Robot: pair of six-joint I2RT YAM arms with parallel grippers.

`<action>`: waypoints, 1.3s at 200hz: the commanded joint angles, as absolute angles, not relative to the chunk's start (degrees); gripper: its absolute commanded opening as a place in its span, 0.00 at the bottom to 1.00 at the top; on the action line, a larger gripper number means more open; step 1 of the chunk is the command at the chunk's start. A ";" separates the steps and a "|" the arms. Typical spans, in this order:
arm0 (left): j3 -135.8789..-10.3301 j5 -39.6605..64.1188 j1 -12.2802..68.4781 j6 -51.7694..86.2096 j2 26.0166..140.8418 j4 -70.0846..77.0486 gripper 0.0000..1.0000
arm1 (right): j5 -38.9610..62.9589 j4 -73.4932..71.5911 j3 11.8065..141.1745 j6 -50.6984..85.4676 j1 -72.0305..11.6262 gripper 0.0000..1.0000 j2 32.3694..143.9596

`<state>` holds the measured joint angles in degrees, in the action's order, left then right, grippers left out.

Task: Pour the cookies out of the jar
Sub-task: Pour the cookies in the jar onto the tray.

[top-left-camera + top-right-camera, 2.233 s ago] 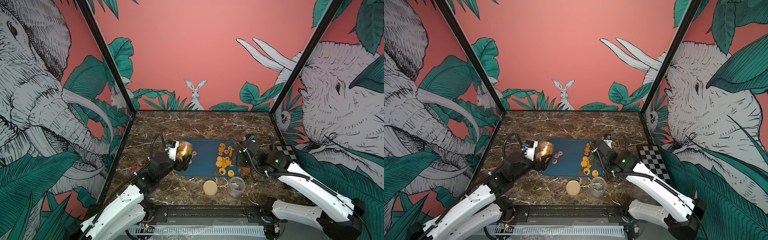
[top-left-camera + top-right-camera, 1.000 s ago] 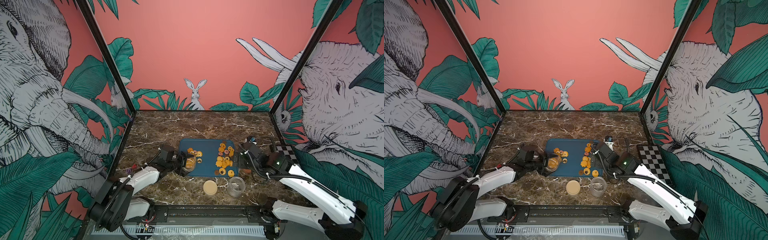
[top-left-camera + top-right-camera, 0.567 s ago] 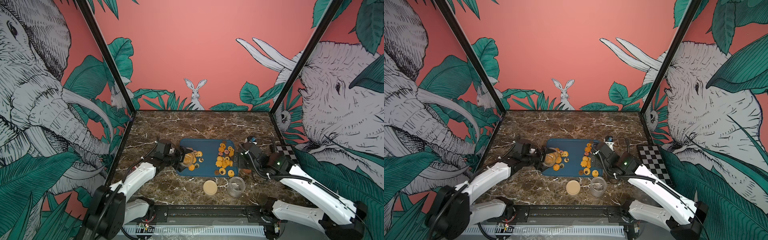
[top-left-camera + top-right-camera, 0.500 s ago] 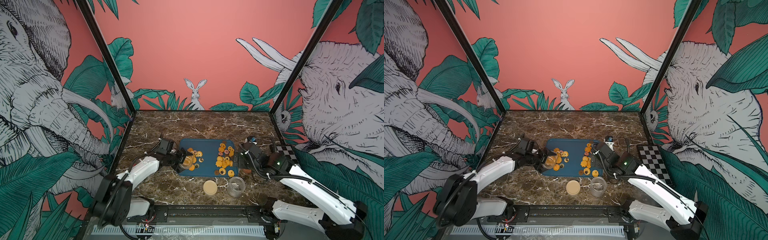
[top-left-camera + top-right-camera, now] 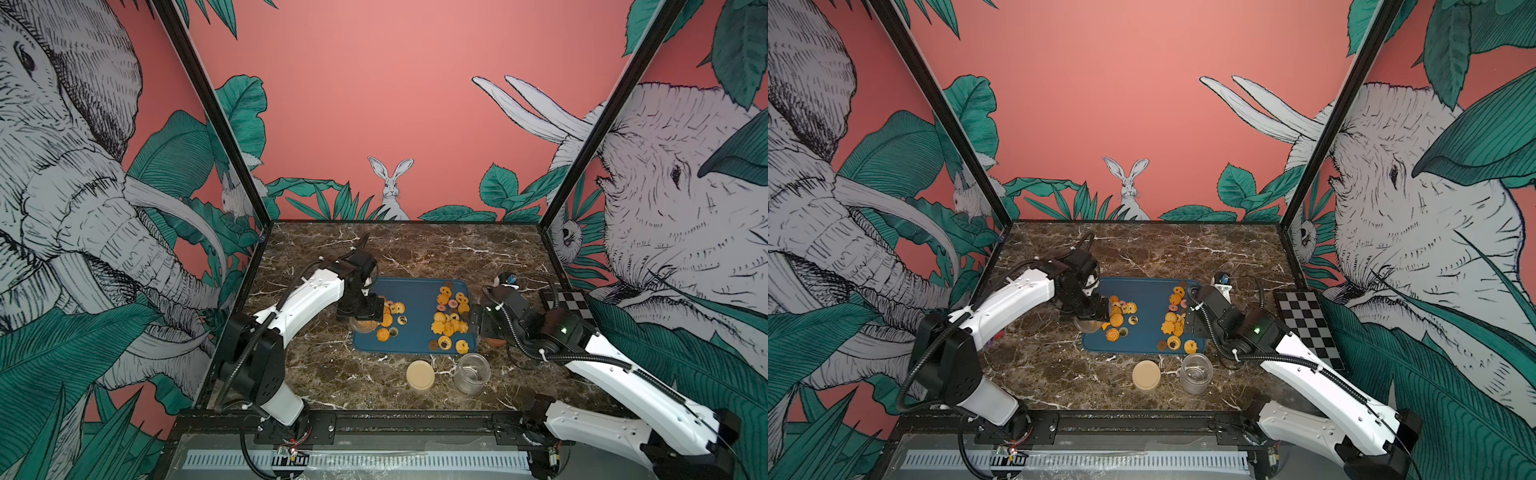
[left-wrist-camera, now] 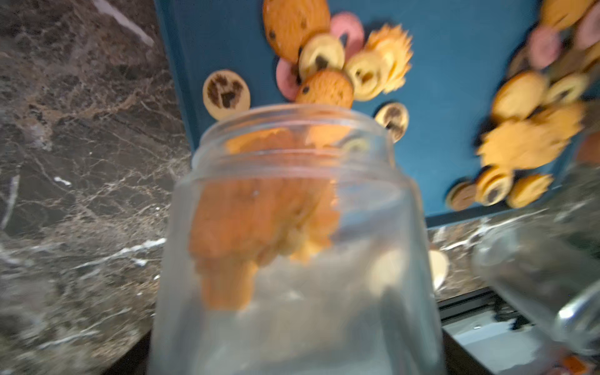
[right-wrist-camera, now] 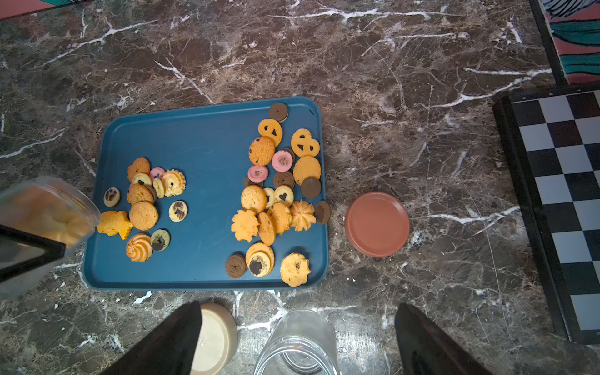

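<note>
Your left gripper (image 5: 360, 312) is clamped on the jar (image 5: 365, 326), which is tipped with its mouth down toward the left edge of the tray (image 5: 415, 293). Orange cookies (image 6: 256, 224) sit bunched inside the jar, close to its mouth; the left wrist view shows them blurred. One star-shaped cookie (image 7: 114, 224) lies on the tray right at the mouth. Beside it a small pile (image 7: 146, 198) is spread over the tray's left half. A larger pile (image 7: 279, 194) lies along the right half, well apart from the first.

Your right gripper (image 5: 477, 323) hangs by the tray's right edge with its fingers (image 7: 168, 341) spread wide, holding nothing. On the table (image 5: 415, 249), on the near side of the tray, an empty jar (image 5: 471, 372) stands upright with a beige lid (image 5: 420, 375) just beside it. A brown lid (image 7: 376, 224) lies flat beside the tray's right edge, and a checkerboard (image 5: 571, 305) lies further right.
</note>
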<state>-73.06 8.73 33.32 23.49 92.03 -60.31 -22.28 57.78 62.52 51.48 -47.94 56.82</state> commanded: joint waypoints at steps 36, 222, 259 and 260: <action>-80.08 -18.00 46.68 10.69 98.55 -69.43 0.00 | -23.46 58.21 63.23 52.47 -47.35 0.95 56.95; -81.24 -10.65 43.92 5.08 94.68 -71.23 0.00 | -22.95 57.50 61.69 52.34 -46.24 0.95 53.98; -80.18 -6.96 44.37 8.68 90.82 -71.56 0.00 | -22.76 57.83 61.70 52.34 -46.23 0.95 53.96; -80.17 -7.04 44.33 8.78 90.63 -71.60 0.00 | -22.76 57.79 61.70 52.32 -46.23 0.95 53.96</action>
<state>-81.78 -12.58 44.42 7.31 96.40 -71.85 -22.22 57.69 62.28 51.20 -46.48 54.30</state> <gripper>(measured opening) 0.878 0.952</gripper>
